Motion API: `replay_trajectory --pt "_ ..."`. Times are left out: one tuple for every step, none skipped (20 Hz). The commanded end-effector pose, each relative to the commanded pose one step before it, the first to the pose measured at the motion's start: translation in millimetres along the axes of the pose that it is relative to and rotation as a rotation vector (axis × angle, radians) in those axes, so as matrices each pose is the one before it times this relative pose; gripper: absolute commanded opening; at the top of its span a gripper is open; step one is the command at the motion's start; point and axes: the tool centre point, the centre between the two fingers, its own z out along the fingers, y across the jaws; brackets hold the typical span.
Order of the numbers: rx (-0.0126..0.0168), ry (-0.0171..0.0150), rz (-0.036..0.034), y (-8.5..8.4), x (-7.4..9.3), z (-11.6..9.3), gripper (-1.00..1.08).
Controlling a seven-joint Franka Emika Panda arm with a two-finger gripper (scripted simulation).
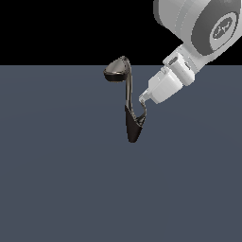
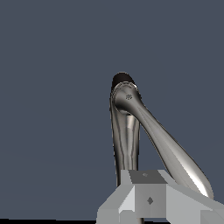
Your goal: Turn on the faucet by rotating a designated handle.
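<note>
Standing on the grey table [image 1: 56, 189], the faucet [image 1: 126, 101] is rising to its oval head, and the arm is reaching in from the exterior view's right of its neck. Slipping is looking like the main risk — the handle [image 1: 142, 115], a thin curved lever off the faucet's dark base, is offering little to push on. The fingers [image 1: 142, 99] are sitting at its tip — whether apart or together, I cannot tell.

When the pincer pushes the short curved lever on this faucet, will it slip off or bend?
The handle looks like rigid polished metal, so it probably won't flex. Its thin, glossy curve seems slippery; the pincer could slide off. The faucet appears fixed at its base, so tipping seems unlikely.
</note>
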Motion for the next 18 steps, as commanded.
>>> replay_trajectory --pt "-0.00965 -0.00218 0.00920 13.73 7.10 1.44 -1.00" --pt "-0.00054 -0.00033 -0.00027 3.74 1.19 0.03 -1.00" --pt "-0.00094 -0.00057 -0.00047 3.75 1.12 0.21 -1.00" --pt "-0.00054 -0.00033 -0.00027 3.78 1.21 0.03 -1.00" --pt "-0.00077 -0.00046 -0.00039 3.80 1.17 0.13 -1.00" --pt "-0.00054 -0.00033 -0.00027 3.83 1.23 0.03 -1.00" --pt "-0.00094 -0.00056 -0.00047 3.84 1.16 0.20 -1.00" --pt "-0.00055 -0.00032 -0.00027 3.88 1.25 0.02 -1.00" --pt "-0.00095 -0.00055 -0.00047 3.89 1.19 0.19 -1.00" --pt "0.00000 0.00000 0.00000 0.00 0.00 0.00 -1.00" --pt "0.01143 0.00110 -0.01813 -10.58 -9.55 -2.78 -1.00" --pt "-0.00121 -0.00018 0.00181 2.97 6.07 0.28 -1.00" --pt "-0.00121 -0.00017 0.00181 2.96 6.08 0.28 -1.00" --pt "-0.00115 -0.00016 0.00171 2.98 6.03 0.25 -1.00" --pt "-0.00122 -0.00016 0.00181 2.95 6.08 0.28 -1.00" --pt "-0.00115 -0.00015 0.00171 2.96 6.03 0.25 -1.00" --pt "-0.00122 -0.00015 0.00181 2.93 6.08 0.28 -1.00" --pt "-0.00122 -0.00014 0.00181 2.92 6.08 0.28 -1.00"
